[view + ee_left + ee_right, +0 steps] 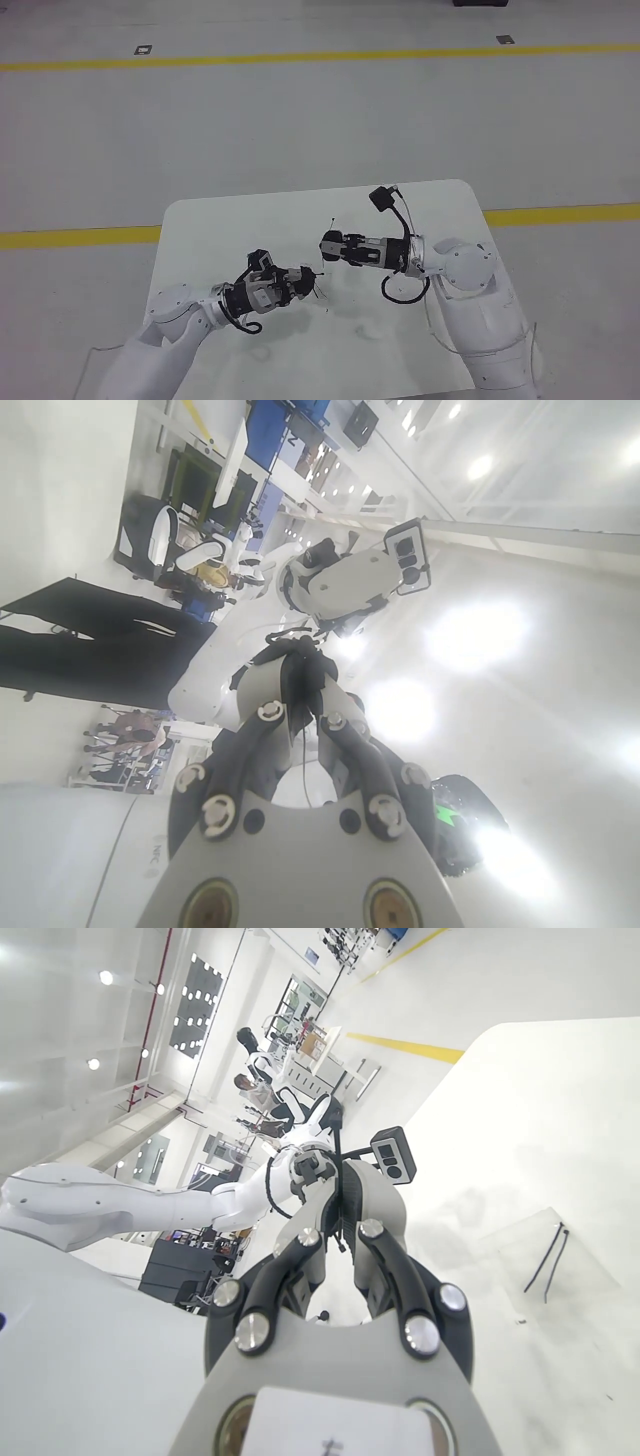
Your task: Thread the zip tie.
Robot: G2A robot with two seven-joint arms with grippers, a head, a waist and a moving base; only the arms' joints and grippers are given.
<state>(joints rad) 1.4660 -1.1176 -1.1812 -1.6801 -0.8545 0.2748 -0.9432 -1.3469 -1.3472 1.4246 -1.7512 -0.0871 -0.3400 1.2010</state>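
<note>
1. The right gripper point(340, 1180) is clamped on a thin black plastic zip tie point(338, 1138). Its middle is hidden between the pads.
2. The left gripper point(302, 667) is pinched tight on a thin black strip point(305, 760). I cannot tell if this is the same tie.
3. Both hang over the white rounded table point(200, 240), close together, tips apart.
4. Two spare black zip ties point(547, 1263) lie on a clear plastic sheet point(590, 1248) whose edges are faint.
</note>
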